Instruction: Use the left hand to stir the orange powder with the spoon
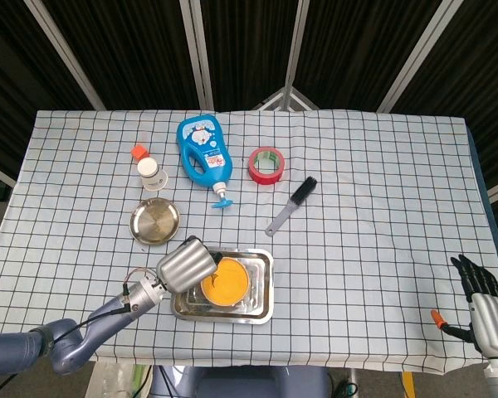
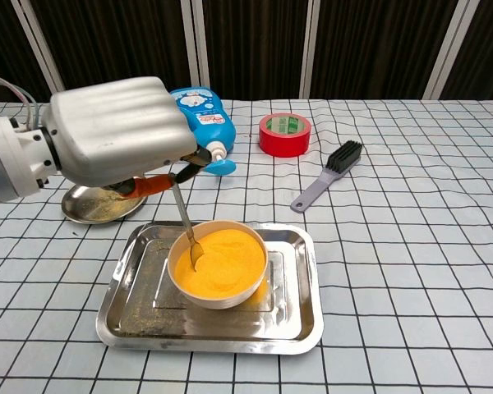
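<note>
Orange powder (image 2: 222, 264): fills a pale bowl (image 2: 218, 295) that sits in the steel tray (image 2: 300, 316) near my front table edge, left of centre.
Spoon (image 2: 186, 231): I hold it by its thin handle, the metal stem slanting down so the tip is in the powder at the bowl's left side. That tilt lets me sweep it round without tipping the bowl.
Left hand (image 2: 119, 130): fingers curled tight around the spoon handle, palm shell over it, poised above the tray's far-left corner.
Right hand (image 1: 483, 300): held still above the table's right edge, well apart from the work. Its dark fingers are spread.
Tray: I judge it is there to catch spills; grains already dust its floor.
Hidden: my fingers' hold on the handle is covered by the hand's shell.
Round dish (image 1: 154, 221): partly behind my hand in the chest view.
</note>
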Controlling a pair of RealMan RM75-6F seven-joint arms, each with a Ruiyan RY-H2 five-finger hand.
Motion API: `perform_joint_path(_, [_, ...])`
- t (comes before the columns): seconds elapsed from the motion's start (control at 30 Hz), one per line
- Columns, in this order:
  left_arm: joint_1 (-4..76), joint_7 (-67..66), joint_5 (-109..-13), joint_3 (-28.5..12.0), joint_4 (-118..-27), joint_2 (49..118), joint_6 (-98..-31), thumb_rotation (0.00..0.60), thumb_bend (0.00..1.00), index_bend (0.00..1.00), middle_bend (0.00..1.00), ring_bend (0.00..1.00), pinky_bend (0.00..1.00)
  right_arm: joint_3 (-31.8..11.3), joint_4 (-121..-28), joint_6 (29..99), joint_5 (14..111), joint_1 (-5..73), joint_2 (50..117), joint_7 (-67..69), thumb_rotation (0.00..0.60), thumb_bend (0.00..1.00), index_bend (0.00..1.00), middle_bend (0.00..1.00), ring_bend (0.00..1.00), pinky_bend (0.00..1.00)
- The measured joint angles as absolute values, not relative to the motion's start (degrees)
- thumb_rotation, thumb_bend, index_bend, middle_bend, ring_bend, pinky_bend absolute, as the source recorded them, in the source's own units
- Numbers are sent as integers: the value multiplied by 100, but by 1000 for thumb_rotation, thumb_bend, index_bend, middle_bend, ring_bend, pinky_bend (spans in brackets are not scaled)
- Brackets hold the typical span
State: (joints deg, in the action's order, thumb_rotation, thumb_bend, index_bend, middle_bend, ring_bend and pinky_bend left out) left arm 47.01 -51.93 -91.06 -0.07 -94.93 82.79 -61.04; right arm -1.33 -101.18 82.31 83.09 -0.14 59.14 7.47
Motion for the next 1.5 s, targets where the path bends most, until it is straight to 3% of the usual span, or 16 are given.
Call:
perform_joint_path(0.47, [4549, -5540, -9032, -314, -9547, 8726, -6320, 600, 646, 768, 965, 933, 965, -126, -10124, 8235, 8325, -17, 5908, 774, 600, 313, 0, 0, 0, 0])
perform_joint_path(1.0, [4426, -5336, -9236, -281, -9679, 8113, -6324, 600, 646, 768, 965, 933, 965, -120, -10141, 8207, 8303, -13, 5903, 772, 600, 311, 0, 0, 0, 0])
perform_joint_path(1.5, [4370, -5426, -9241, -225, -9391, 8598, -6182, 600, 646, 769, 967, 934, 966, -129, -10135, 8198, 8290, -7, 5894, 789, 600, 311, 0, 0, 0, 0])
